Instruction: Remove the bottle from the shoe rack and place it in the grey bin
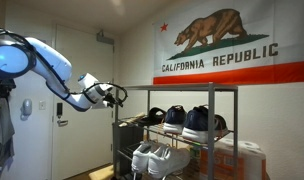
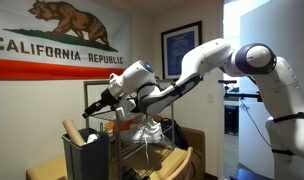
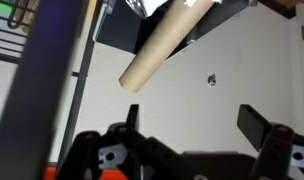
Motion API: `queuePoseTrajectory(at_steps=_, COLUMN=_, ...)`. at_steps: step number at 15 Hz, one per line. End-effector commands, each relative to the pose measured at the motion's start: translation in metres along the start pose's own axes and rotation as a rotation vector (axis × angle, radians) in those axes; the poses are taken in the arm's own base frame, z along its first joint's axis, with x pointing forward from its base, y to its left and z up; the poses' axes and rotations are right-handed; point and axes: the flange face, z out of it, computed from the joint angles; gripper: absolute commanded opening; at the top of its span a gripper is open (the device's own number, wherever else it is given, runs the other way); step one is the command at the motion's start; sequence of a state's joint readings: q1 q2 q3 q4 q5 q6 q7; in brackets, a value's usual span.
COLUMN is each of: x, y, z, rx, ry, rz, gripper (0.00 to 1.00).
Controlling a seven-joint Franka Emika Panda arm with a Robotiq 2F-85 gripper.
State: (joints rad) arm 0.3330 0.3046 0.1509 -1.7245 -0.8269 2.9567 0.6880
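The grey metal shoe rack (image 1: 235,120) stands under the flag with shoes on its shelves. The dark grey bin (image 2: 80,160) stands beside the rack and has a cardboard tube (image 2: 72,130) sticking out of it. The bin also shows in an exterior view (image 1: 123,145). My gripper (image 2: 93,108) hovers above the bin, at the rack's end near its top (image 1: 115,96). In the wrist view the gripper (image 3: 192,125) is open with nothing between the fingers, and the tube (image 3: 157,50) lies beyond it. The bottle does not show in any view.
Dark shoes (image 1: 197,120) and white sneakers (image 1: 160,157) sit on the rack. A white-and-orange container (image 1: 249,160) stands at the rack's far end. A flag (image 1: 232,45) hangs on the wall. A framed picture (image 2: 179,48) hangs behind the arm.
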Motion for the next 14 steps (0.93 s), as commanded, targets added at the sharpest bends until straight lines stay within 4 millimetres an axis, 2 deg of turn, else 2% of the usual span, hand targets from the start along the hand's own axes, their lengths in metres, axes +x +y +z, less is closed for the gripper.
queuePoseTrajectory(at_steps=1, x=0.004, y=0.005, z=-0.025, rx=-0.004, ry=-0.110, rz=0.003, gripper=1.00)
queuePoseTrajectory(at_steps=8, x=0.034, y=0.016, z=-0.068, rx=0.083, ry=-0.330, rz=0.030, gripper=1.00)
queuePoseTrajectory(at_steps=12, x=0.033, y=0.027, z=-0.091, rx=0.114, ry=-0.498, rz=0.032, gripper=1.00)
queuePoseTrajectory(at_steps=14, x=0.026, y=0.042, z=-0.099, rx=0.088, ry=-0.589, rz=0.036, gripper=1.00)
